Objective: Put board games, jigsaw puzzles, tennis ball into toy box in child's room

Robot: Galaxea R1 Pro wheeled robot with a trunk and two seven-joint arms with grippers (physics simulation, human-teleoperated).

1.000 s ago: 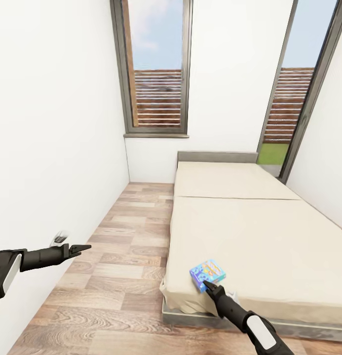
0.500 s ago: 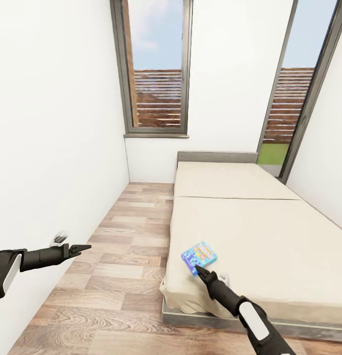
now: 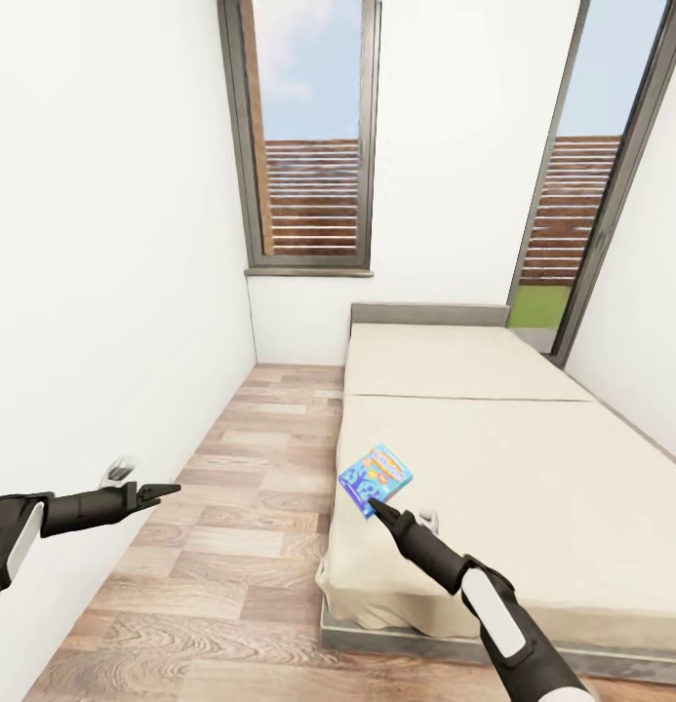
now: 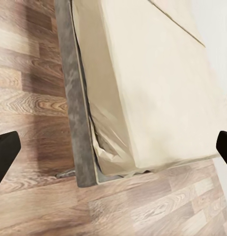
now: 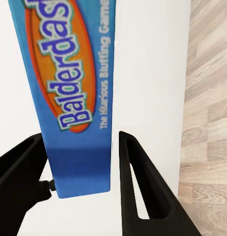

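Up above the near left corner of the bed [image 3: 494,458], the right gripper [image 3: 371,503] holds a blue board game [image 3: 375,478] clear of the cream mattress. In the head view the box is tilted, one corner pinched at the gripper's tip, its printed face turned up and toward the camera. The right wrist view shows the same box [image 5: 69,93] end on: a blue cover with an orange oval and the word "Balderdash", its lower end sitting between the two black fingers [image 5: 138,196]. One finger presses against the box on one side; the other stands just beside the opposite face, with a thin pale gap showing between them. Behind the box in that view lie a white wall and a strip of wood-plank floor [image 5: 209,103].

The left gripper [image 3: 167,489] hangs out over the floor [image 3: 240,546] near the white wall on the left, well apart from the bed. In the head view its fingers come together to a narrow point, while the left wrist view shows the two dark fingertips [image 4: 5,152] at opposite edges of the picture, set wide and holding nothing. Between them that view looks down on the bed's corner [image 4: 143,88], where the mattress overhangs the grey padded edge and the sheet wrinkles at the corner.

Two tall windows [image 3: 313,136] stand beyond the head of the bed.
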